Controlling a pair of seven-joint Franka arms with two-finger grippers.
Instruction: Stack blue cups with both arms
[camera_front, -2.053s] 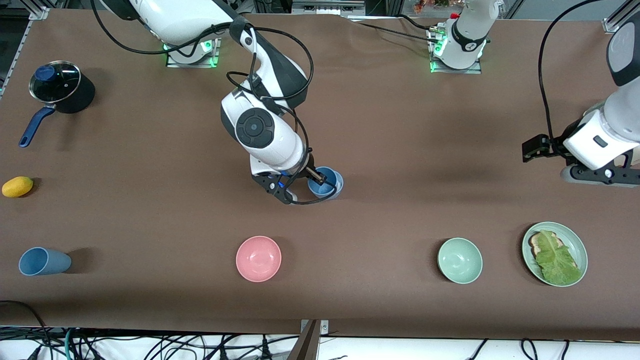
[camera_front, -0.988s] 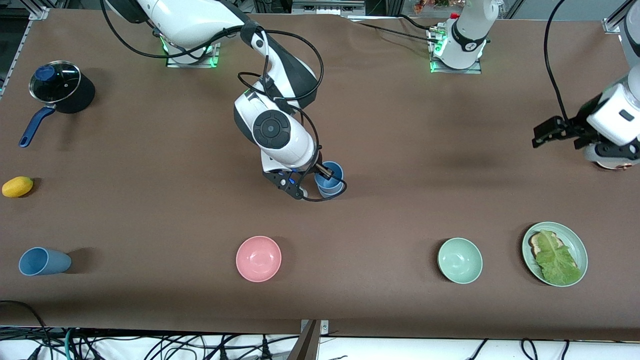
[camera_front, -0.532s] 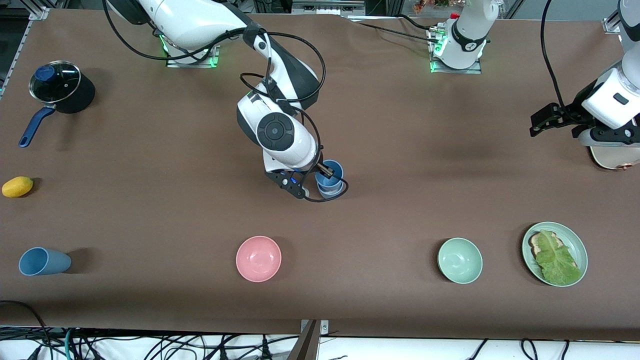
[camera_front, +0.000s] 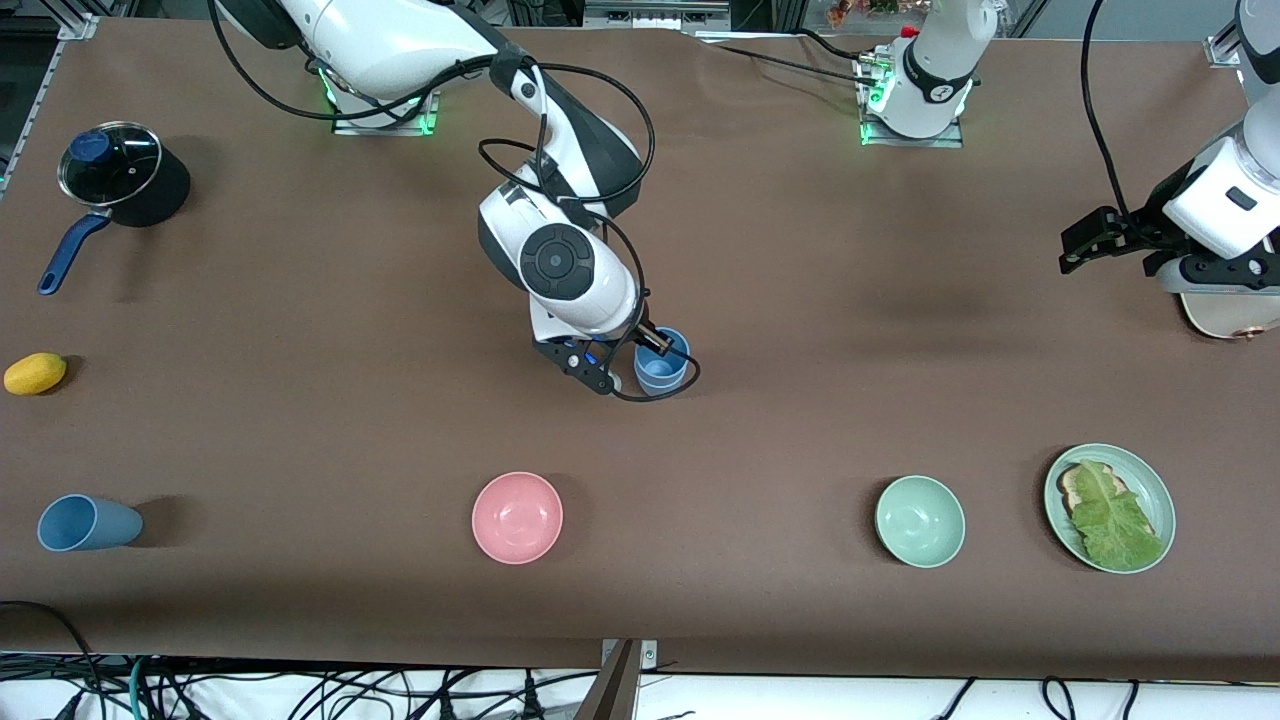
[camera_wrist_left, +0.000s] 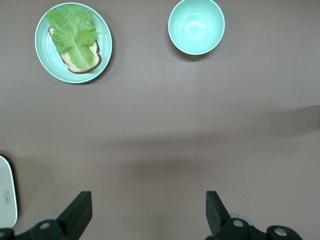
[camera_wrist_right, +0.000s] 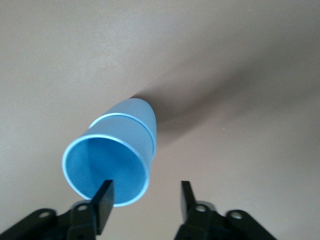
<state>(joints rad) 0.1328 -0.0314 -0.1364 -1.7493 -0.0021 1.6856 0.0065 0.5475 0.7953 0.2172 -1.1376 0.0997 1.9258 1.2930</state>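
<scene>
In the middle of the brown table (camera_front: 800, 300) two blue cups (camera_front: 661, 368) stand nested, the upper one seated inside the lower so that only a thin pale rim line on the outer wall marks the join; both are matte, handleless and tapered, the open mouth showing a bright mid-blue inside (camera_wrist_right: 106, 172). The right gripper (camera_front: 640, 352) sits at the stack's rim at about ten o'clock of it in the front view, its fingers apart, one inside the mouth (camera_wrist_right: 104, 199) and the other outside the wall, not pressed on it. A third blue cup (camera_front: 85, 523) stands upright near the table edge closest to the camera, at the right arm's end. The left gripper (camera_wrist_left: 147, 212) waits with its fingers wide apart and nothing between them over bare table, the pale green bowl (camera_wrist_left: 196, 26) and the lettuce plate (camera_wrist_left: 73, 42) well apart from it.
</scene>
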